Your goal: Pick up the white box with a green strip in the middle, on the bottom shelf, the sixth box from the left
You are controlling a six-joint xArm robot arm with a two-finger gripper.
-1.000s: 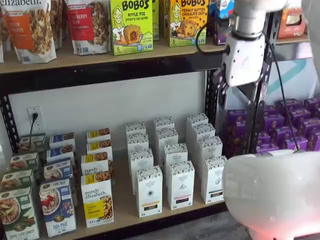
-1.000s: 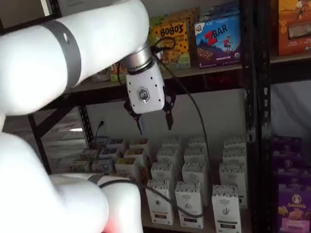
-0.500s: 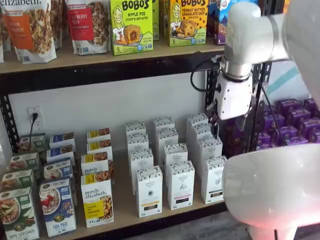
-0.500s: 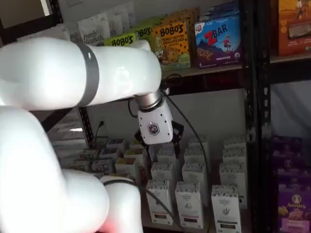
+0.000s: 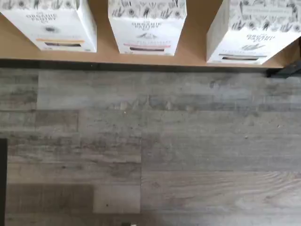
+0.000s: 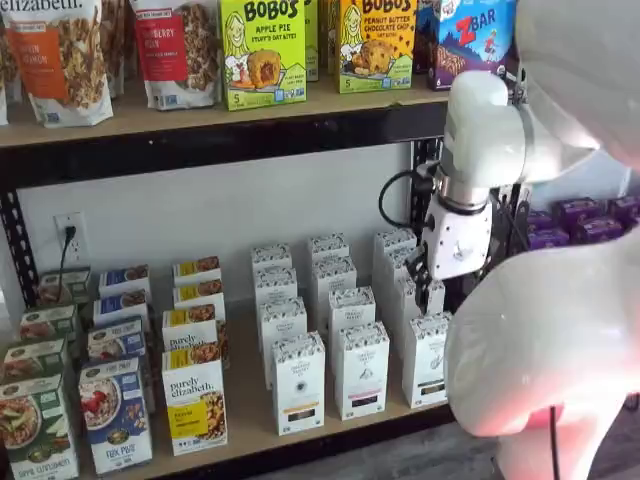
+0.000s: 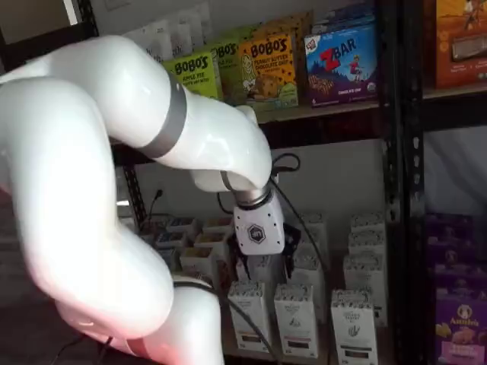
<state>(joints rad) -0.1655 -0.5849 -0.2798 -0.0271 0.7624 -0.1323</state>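
Observation:
The white box point(image 6: 427, 358) with a speckled top band and a short dark greenish strip stands at the right end of the front row on the bottom shelf point(image 6: 248, 415). It shows in both shelf views point(image 7: 354, 328). In the wrist view it point(image 5: 254, 33) stands at the board's point(image 5: 196, 42) front edge beside two like cartons. My gripper point(image 6: 428, 288) hangs low in front of the white cartons, over the floor. In a shelf view point(image 7: 268, 265) a gap shows between its black fingers. It holds nothing.
A like carton with a yellowish strip point(image 5: 49, 23) and one with a pinkish strip point(image 5: 146, 26) stand beside the white box. "purely elizabeth" boxes point(image 6: 195, 400) are further left. Purple boxes point(image 6: 585, 215) fill the neighbouring bay behind a black upright point(image 7: 399, 190). Grey wood floor point(image 5: 150, 150) lies below.
The gripper has come down from the upper shelf's level to hang in front of the white cartons on the bottom shelf. The arm's elbow has swung over.

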